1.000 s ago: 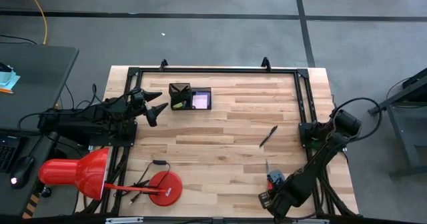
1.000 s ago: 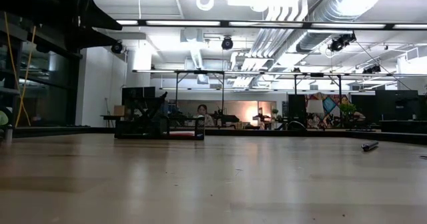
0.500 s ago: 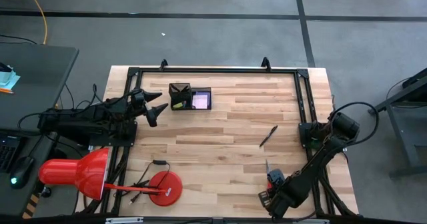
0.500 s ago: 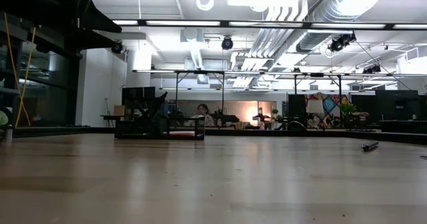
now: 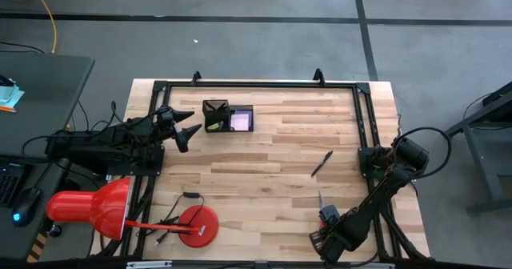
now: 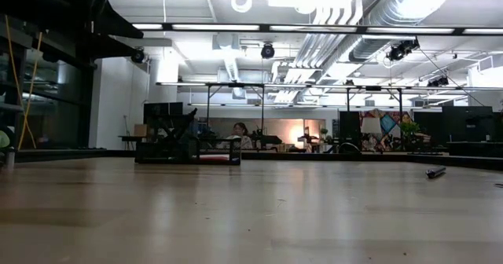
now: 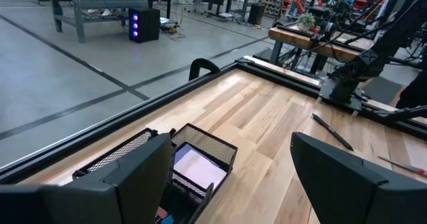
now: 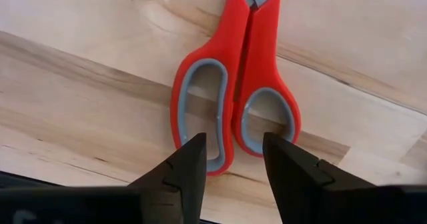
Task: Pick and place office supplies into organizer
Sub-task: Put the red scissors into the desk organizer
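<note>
Two tool fingers of the right tool (image 8: pixel 231 159) stand apart over the scissors (image 8: pixel 235 84), straddling the inner edges of both handle loops, probably to pinch them. The scissors lie flat on the worktop (image 5: pixel 264 173). A pen (image 5: pixel 322 163) lies beyond. The left tool (image 5: pixel 189 128), spread empty, waits beside the organizer (image 5: pixel 228 117). Nothing blocks the way.

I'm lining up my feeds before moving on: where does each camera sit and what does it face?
High: overhead, straight down on table, both arms.
Low: table height, looking across to organizer; left gripper shows at upper left.
Left wrist: over organizer, open left fingers below.
Right wrist: down on scissors, right fingers apart around the handles.
Shared: pen in high, low, left wrist.
</note>
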Robot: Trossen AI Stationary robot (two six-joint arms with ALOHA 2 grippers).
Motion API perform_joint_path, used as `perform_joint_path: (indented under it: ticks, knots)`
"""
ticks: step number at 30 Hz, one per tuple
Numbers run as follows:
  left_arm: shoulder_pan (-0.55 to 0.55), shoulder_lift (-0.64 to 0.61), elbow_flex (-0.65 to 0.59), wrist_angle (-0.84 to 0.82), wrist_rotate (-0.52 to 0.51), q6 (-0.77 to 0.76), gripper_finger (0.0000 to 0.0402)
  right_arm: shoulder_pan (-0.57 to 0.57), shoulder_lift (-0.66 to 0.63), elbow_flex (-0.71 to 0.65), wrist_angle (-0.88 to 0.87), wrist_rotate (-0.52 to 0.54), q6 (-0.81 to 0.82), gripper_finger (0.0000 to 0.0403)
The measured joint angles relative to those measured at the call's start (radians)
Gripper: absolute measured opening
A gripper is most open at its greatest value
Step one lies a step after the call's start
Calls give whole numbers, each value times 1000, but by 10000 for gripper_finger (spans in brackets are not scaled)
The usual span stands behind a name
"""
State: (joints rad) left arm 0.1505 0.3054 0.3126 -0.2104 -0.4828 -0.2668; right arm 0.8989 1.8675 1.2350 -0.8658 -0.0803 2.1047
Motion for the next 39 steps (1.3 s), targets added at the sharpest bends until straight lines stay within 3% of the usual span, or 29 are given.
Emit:
perform_joint_path:
  ticks: [16,29,39]
  knots:
    - [0,0,0,-3,0,-3,294,0,0,-99,138,-47,16,135]
    - [0,0,0,-7,22,-4,294,-7,-4,-103,130,-51,-38,11]
    - [0,0,0,-7,22,-4,294,-72,-3,-103,76,-90,-183,14]
